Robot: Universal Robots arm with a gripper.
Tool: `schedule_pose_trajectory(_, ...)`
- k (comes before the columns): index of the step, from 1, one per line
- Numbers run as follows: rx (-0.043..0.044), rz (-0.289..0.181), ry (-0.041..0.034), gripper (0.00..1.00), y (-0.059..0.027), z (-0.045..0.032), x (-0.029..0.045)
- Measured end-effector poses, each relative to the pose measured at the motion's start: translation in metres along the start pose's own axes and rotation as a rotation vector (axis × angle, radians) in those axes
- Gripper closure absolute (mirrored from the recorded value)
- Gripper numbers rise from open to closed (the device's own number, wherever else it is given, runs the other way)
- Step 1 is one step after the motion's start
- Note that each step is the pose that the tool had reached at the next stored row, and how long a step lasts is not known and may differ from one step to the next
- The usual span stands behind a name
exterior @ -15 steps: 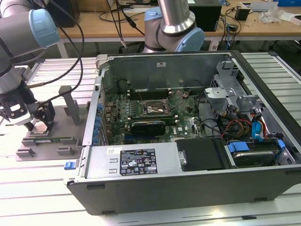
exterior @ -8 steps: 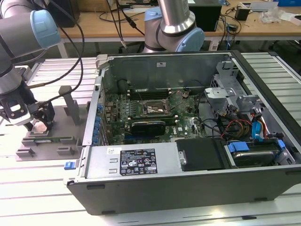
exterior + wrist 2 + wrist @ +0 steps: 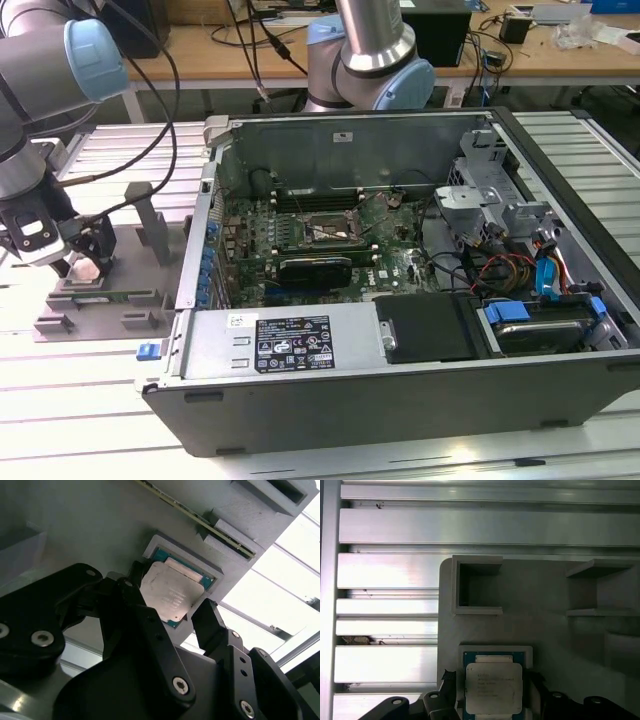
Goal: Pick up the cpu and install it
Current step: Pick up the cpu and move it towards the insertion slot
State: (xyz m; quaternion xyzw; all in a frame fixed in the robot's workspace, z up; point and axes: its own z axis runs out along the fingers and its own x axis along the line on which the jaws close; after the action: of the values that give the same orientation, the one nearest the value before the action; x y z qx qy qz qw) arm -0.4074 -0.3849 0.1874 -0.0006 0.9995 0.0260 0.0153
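Built as a silver-grey tubular arm point(image 3: 30, 70), capped in pale blue at the joint cap point(image 3: 95, 55). Trailed by looping black cables point(image 3: 177, 100). Tipped with a matte black gripper point(image 3: 172, 600): angular, slab-sided fingers point(image 3: 210, 627), pinned with round silver screws point(image 3: 181, 684).

Tight around the cpu point(image 3: 170, 597): sunk in a recess of the grey fixture point(image 3: 545, 630), raised rim along its edges, open from above. Upright posts point(image 3: 152, 215) just beside, toward the computer case point(image 3: 400, 400). Tall case wall point(image 3: 205, 245) between. Inside, open above the socket point(image 3: 325, 230); expansion card point(image 3: 315, 268) close beside, cables point(image 3: 500, 270) farther off.
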Motion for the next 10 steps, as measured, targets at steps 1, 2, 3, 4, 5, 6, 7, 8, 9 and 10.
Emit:
schedule_pose_trajectory(1,0.0,0.0,0.0,0.34,0.0,0.0,0.0)
schedule_pose_trajectory(2,0.0,0.0,0.0,0.34,0.0,-0.0001,0.0)
schedule_pose_trajectory(3,0.0,0.0,0.0001,0.34,0.0,-0.0001,0.0)
schedule_pose_trajectory(4,0.0001,0.0,0.0001,0.34,0.0,-0.0001,0.0)
schedule_pose_trajectory(5,0.0,0.0,0.0,0.34,0.0,-0.0001,0.0)
schedule_pose_trajectory(6,0.0001,0.0,0.0001,0.34,0.0,-0.0002,0.0)
schedule_pose_trajectory(7,0.0,0.0,0.0001,0.35,0.0,-0.0002,0.0)
schedule_pose_trajectory(8,0.0002,0.0,0.0002,0.42,0.0,-0.0003,0.0)
schedule_pose_trajectory(9,0.0001,0.0,0.0002,0.45,0.0,-0.0003,0.0)
schedule_pose_trajectory(10,0.0001,0.0,0.0001,0.45,0.0,-0.0003,0.0)
